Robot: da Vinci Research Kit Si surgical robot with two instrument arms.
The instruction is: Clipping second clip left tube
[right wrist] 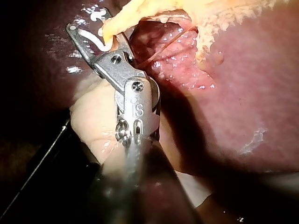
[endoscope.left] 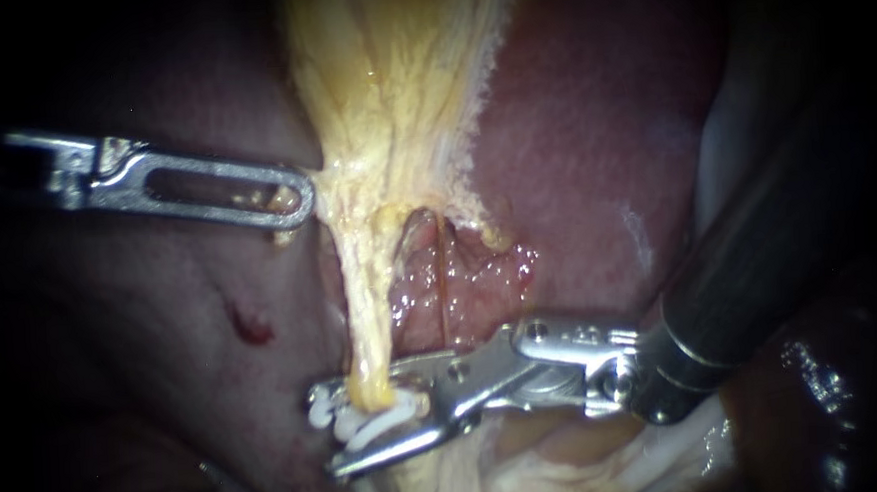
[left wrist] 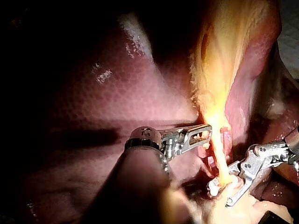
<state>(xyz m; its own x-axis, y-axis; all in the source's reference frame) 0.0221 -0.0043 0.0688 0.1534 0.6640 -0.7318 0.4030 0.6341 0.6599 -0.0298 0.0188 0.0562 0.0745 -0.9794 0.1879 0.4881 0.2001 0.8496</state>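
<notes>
The left tube (endoscope.left: 364, 310) is a yellow strand running down from a fan of yellow tissue (endoscope.left: 390, 88). My right instrument (endoscope.left: 366, 420) comes in from the right. Its jaws straddle the tube's lower end and hold a white clip (endoscope.left: 360, 427) around it. In the right wrist view the clip (right wrist: 99, 43) curves between the jaws (right wrist: 96, 35) with the tube (right wrist: 122, 17) passing through. My left instrument (endoscope.left: 291, 202) has its slotted jaws shut on the yellow tissue's edge. The left wrist view shows these jaws (left wrist: 203, 133) on that tissue, with my right instrument (left wrist: 229, 186) beyond.
A thin reddish tube (endoscope.left: 443, 276) runs to the right of the left tube over a raw, glistening patch (endoscope.left: 480, 269). Dark red liver (endoscope.left: 592, 118) surrounds everything. A small bleeding spot (endoscope.left: 250, 326) lies to the left. Pale tissue (endoscope.left: 530, 471) sits under the right instrument.
</notes>
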